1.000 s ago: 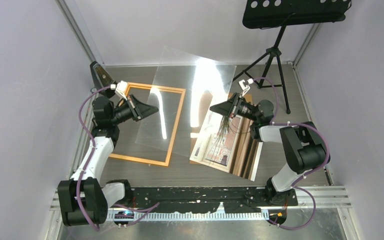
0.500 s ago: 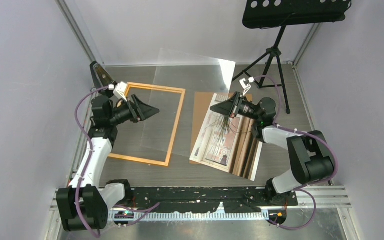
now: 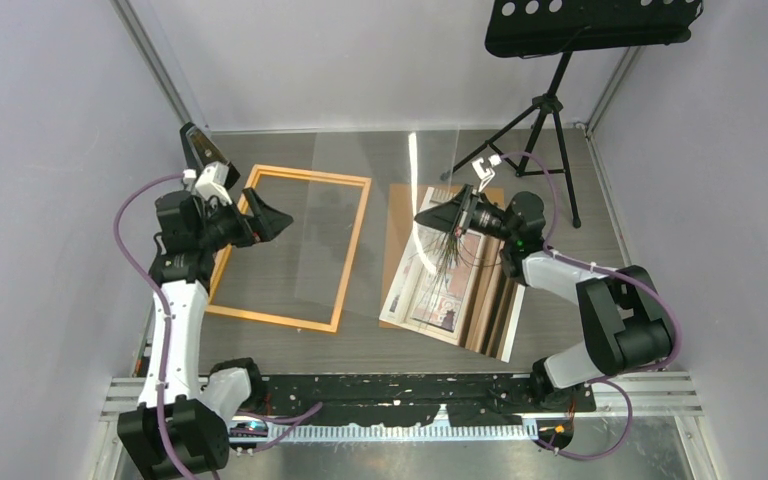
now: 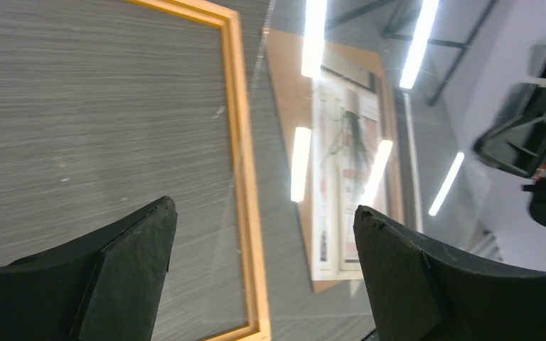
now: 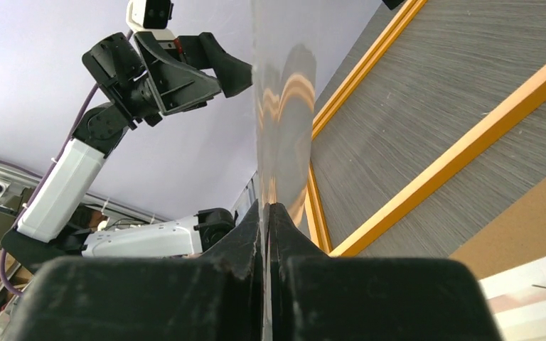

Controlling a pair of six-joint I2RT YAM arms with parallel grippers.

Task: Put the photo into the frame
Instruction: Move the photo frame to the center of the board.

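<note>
The photo (image 3: 438, 272) lies face up on a brown board (image 3: 401, 205) on the right side of the table, just right of the frame (image 3: 352, 250) and not inside it. The frame lies flat on the left with bare table showing through its opening, so I judge that the main step has not begun.

The right claw (image 5: 269, 210) is pinched tight on the edge of a clear sheet (image 5: 282, 106). It holds the sheet tilted in the air over the frame's right side and the gap between frame and board. The left claw (image 3: 280, 217) hangs above the far left part of the frame with its fingers (image 4: 136, 241) spread wide and nothing between them.

What is left, as I read it, is to deal with the clear sheet, probably by laying it in the frame. Then the photo has to be lifted off the board and set squarely inside the orange edges.
</note>
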